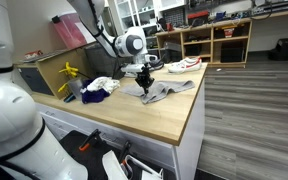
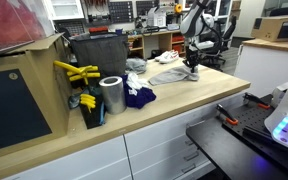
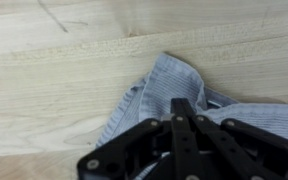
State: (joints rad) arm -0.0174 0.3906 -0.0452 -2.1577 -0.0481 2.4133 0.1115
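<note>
We saw, in an exterior view, a long wooden counter (image 2: 184,105) running from eight o'clock toward two o'clock. Far toward nine o'clock some yellow objects (image 2: 76,72) lay by a dark bin. Just at their four o'clock stood an upright metal can (image 2: 111,95), and a purple cloth (image 2: 137,97) was bunched at the can's three o'clock, touching or nearly so. Further toward two o'clock, well apart from these, the grey cloth (image 2: 172,75) lay rumpled on the wood near the counter's far end. The gripper (image 2: 191,64) stood on the cloth's three o'clock edge, reaching down from twelve o'clock. In the wrist view bare wood filled nine to twelve o'clock, and the striped grey fabric spread from the centre toward four o'clock. The fingers entered from six o'clock, drawn narrow, tips together and pressed into the fabric. Whether a fold sat between them we could not tell.
</note>
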